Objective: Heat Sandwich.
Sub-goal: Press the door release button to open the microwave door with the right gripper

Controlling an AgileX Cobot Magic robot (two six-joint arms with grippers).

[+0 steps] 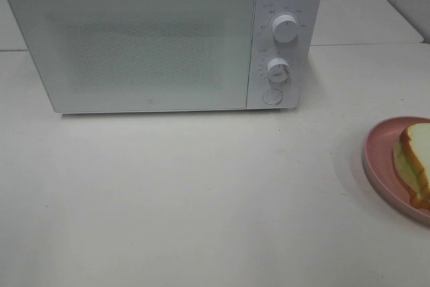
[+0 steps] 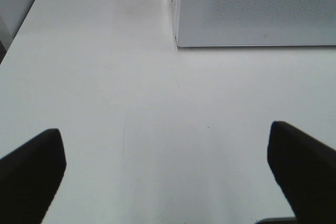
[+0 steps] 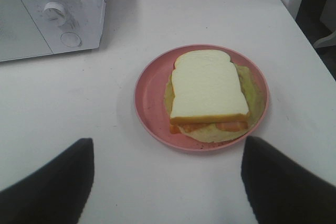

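A smooth, matte white table [image 1: 168, 199] carries a boxy white microwave [image 1: 134, 45]. Its speckled door is shut, beside two round knobs [image 1: 285, 29] and a round button [image 1: 272, 96]. At the table's right side, a round pink plate [image 3: 148, 95] holds the sandwich [image 3: 207, 85]: thick white slices, orange-brown crust, pale green filling. The left gripper [image 2: 167, 153] and the right gripper [image 3: 168, 163] both have their dark jaws spread wide, holding nothing.

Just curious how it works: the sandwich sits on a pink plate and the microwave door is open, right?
Not quite. The microwave door is shut, as the exterior high view shows. The sandwich does sit on the pink plate.
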